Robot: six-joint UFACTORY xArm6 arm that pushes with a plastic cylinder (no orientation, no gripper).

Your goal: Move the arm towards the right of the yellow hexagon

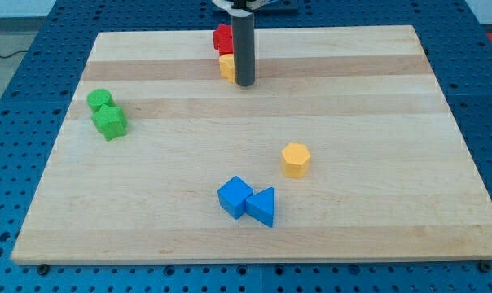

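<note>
The yellow hexagon (296,159) lies on the wooden board, right of centre and toward the view's bottom. My tip (244,83) stands near the view's top centre, far up and to the left of the hexagon. The rod partly hides a second yellow block (226,66), whose shape I cannot make out, and the tip is right against that block's right side. A red block (222,37) sits just above that yellow block.
A blue cube (235,196) and a blue triangular block (261,206) touch each other below and left of the hexagon. Two green blocks (100,101) (111,122) sit together at the view's left. The board (393,98) lies on a blue perforated table.
</note>
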